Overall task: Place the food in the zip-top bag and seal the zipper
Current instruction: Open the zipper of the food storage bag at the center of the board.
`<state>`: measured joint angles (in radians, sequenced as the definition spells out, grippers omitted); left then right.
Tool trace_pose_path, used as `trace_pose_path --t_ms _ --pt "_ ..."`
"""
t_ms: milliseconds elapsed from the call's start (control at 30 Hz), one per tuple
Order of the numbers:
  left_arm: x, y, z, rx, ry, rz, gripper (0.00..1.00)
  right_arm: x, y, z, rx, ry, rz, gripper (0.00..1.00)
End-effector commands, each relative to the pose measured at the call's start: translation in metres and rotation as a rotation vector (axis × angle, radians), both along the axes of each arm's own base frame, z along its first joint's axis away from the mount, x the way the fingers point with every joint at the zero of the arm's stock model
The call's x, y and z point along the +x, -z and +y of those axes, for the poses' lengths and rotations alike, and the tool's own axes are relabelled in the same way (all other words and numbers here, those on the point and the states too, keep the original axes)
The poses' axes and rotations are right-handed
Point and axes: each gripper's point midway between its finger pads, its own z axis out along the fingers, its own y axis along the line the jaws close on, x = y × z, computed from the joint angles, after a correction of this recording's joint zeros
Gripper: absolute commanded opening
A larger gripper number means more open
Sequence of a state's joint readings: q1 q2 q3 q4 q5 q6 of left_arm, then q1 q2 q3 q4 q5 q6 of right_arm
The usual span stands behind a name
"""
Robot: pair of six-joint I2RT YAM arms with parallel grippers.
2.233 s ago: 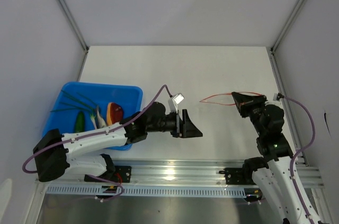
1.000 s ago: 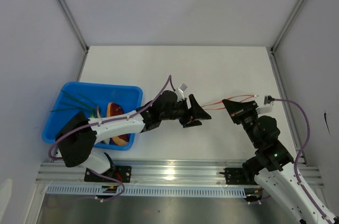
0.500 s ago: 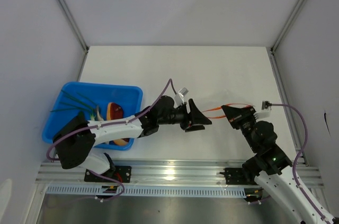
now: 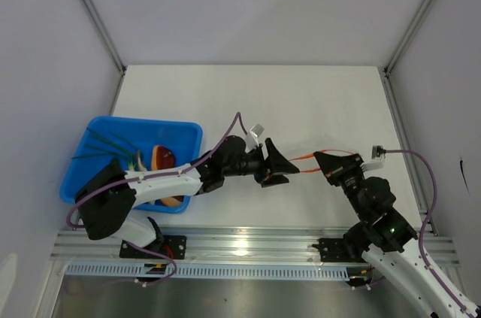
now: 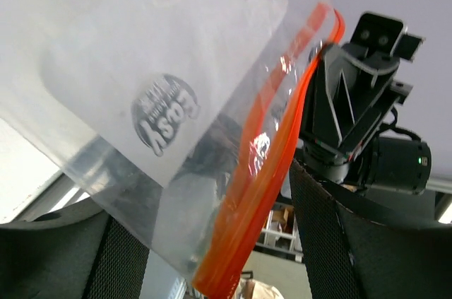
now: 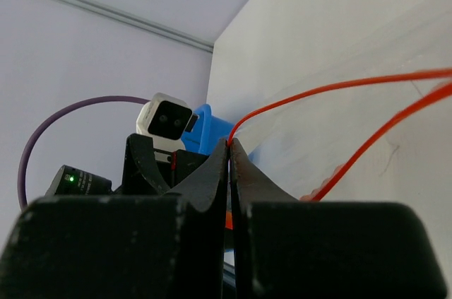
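Top view: left end effector and right end effector face each other above the worktop with the orange zipper strung between them. The meat slab and green stalks lie in the blue tray.
Left wrist view: only here does the clear zip-top bag show plainly, hanging between left jaws that stand wide apart.
Right wrist view: right jaws are pinched tight on the zipper strip.

The right end effector, pinching the zipper, has drawn leftward and nearer the arm bases, carrying the zip-top bag with it. The left end effector has reached slightly further right and away. Earlier close to the bag, it now has the bag's mouth edge between its spread fingers.
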<state>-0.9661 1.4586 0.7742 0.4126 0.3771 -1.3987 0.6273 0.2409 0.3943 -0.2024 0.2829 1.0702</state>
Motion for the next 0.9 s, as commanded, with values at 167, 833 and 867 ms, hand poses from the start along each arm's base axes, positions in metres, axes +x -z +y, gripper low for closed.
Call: trace_pose_path --t_ms 167,833,867 --pt "0.029 -0.003 0.008 0.019 -0.095 -0.019 0.73 -0.007 -0.001 0.004 -0.006 -0.031 0.007 0.0" --pt "0.045 0.006 0.009 0.131 -0.109 -0.127 0.01 0.001 -0.01 0.005 -0.062 -0.013 -0.003 0.0" --pt "0.045 0.007 0.011 0.14 -0.107 -0.136 0.01 0.002 -0.007 0.003 -0.084 0.0 0.009 0.0"
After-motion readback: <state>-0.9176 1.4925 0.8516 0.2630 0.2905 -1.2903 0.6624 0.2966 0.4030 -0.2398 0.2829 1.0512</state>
